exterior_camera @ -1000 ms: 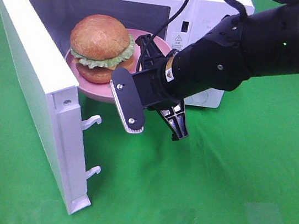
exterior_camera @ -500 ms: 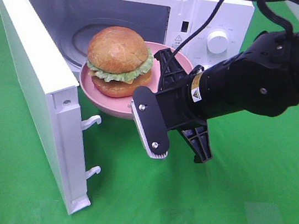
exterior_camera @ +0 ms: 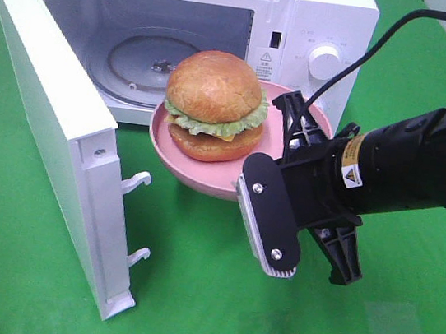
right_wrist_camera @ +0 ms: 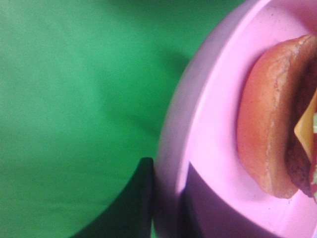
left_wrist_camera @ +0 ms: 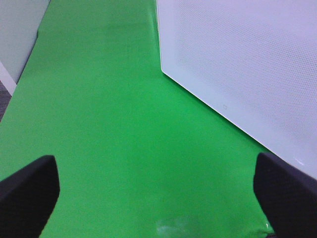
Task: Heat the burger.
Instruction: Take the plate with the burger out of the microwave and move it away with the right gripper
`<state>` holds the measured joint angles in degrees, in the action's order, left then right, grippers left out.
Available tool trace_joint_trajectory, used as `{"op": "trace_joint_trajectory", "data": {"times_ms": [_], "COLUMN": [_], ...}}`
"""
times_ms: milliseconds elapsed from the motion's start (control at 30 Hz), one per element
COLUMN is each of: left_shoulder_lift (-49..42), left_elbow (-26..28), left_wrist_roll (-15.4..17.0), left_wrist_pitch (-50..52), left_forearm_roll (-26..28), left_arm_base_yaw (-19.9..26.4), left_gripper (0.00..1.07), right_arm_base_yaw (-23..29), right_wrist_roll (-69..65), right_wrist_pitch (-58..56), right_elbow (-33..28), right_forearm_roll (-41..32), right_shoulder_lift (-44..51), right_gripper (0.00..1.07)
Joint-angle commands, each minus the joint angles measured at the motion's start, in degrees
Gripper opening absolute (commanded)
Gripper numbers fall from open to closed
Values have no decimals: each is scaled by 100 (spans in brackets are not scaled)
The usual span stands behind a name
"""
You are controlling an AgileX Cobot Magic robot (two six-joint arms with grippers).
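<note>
At the left of the exterior high frame, the microwave door (exterior_camera: 55, 123) is standing swung wide open, its lower corner reaching toward the bottom left and its two white latch hooks (exterior_camera: 134, 217) pointing into the open green bench (exterior_camera: 188, 295). Behind it, the microwave (exterior_camera: 311, 13) is showing an open cavity with the glass turntable (exterior_camera: 142, 60) lying bare inside. In the centre of the frame, the burger (exterior_camera: 215, 106) is sitting on the pink plate (exterior_camera: 169, 139), just outside the cavity mouth, in front of the lower edge of the opening. The right tool (exterior_camera: 290, 135) is gripping the plate's right rim, jaws closed on it; in the right wrist view one dark finger (right_wrist_camera: 133, 208) is lying against the outside of the rim (right_wrist_camera: 171, 148). At the upper right, the control panel is carrying a round white knob (exterior_camera: 325, 62) and a small warning sticker (exterior_camera: 265, 60), its print too small to read. A yellow warning label (exterior_camera: 349, 173) is showing on the arm, unreadable. The lower half of the frame is staying open green cloth.

The left tool (left_wrist_camera: 158, 198) is standing wide open over the bench beside the door's outer face (left_wrist_camera: 247, 64), holding nothing.
</note>
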<state>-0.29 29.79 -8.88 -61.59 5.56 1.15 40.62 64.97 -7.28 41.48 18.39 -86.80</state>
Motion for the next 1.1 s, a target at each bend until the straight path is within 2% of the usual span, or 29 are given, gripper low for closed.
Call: {"op": "trace_joint_trajectory", "data": {"times_ms": [33,333,533,833,967,1033,1067,1100], "left_shoulder_lift": [-34,-34,-34,-34,-34,-34,-34,-34], "left_elbow": [-17,-17,-17,-17,-17,-17,-17,-17], "left_wrist_roll": [52,52,52,52,52,52,52,52], "left_wrist_pitch": [23,23,23,23,23,23,23,23], "left_forearm_roll": [11,11,11,11,11,11,11,11], "left_arm_base_yaw": [11,11,11,11,11,11,11,11], "left_gripper": [100,100,100,100,100,100,100,100], "right_arm_base_yaw": [-52,-52,-52,-52,-52,-52,-52,-52], "right_wrist_roll": [-63,-332,-688,-1381,-2177,-3054,-3054,-3730], "right_wrist_pitch": [344,178,-539,-1352,-1879,-2120,-2120,-2280], "right_elbow": [-252,-779,-1112,-1341,-1364,-1364,-1364,-1364], "right_forearm_roll": [40,52,103,172,710,1415,1415,1776], "right_shoulder_lift": [498,1255,1937,2395,2464,2464,2464,2464], "right_gripper": [0,0,0,0,0,0,0,0]}}
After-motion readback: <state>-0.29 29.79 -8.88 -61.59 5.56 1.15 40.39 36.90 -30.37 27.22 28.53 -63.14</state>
